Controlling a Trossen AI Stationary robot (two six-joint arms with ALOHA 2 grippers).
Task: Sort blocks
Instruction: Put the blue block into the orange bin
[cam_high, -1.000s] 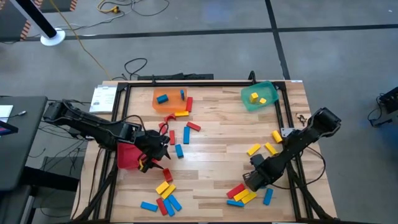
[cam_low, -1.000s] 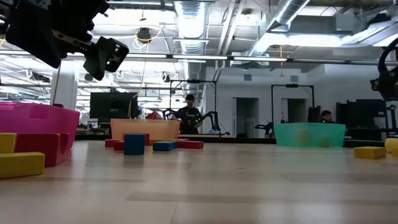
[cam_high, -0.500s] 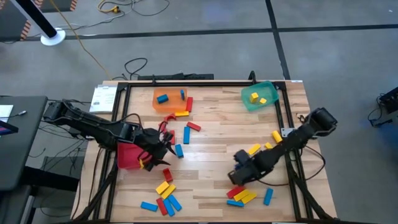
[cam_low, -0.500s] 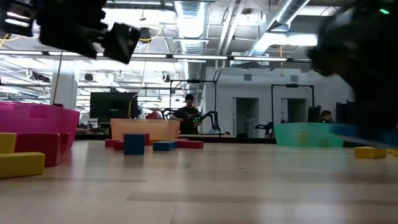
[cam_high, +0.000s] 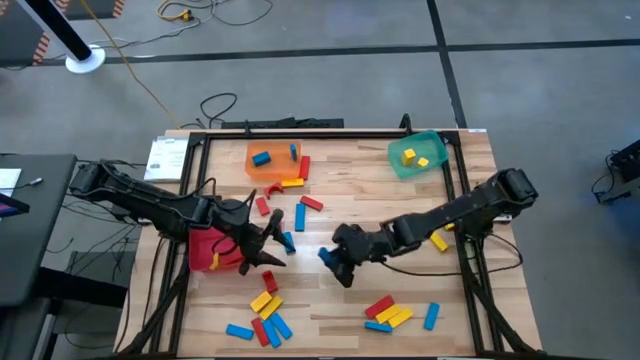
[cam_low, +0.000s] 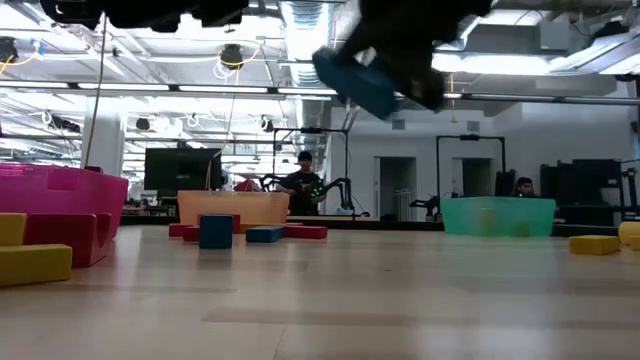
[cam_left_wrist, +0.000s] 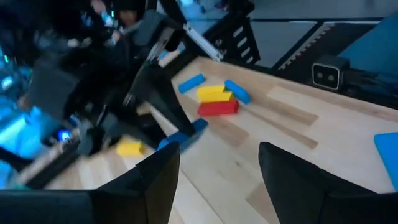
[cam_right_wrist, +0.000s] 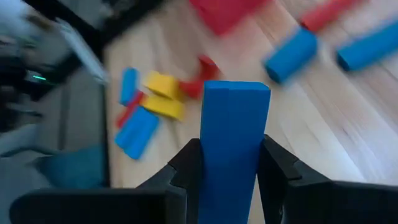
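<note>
Overhead and wrist views of the sorting table. The right gripper (cam_high: 338, 262) is positioned above the table's centre, its jaws clamped on an upright blue block (cam_right_wrist: 232, 134), which is carried clear of the wood. The left gripper (cam_high: 268, 243) is seen at 9 o'clock from it, just beside the red bin (cam_high: 203, 252), fingers (cam_left_wrist: 149, 180) spread apart with nothing between them. Loose blocks (cam_high: 262, 318) are clustered at 7 o'clock and at 5 o'clock; the orange bin (cam_high: 262, 168) lies at 11 o'clock, the green bin (cam_high: 402, 172) at 1 o'clock.
</note>
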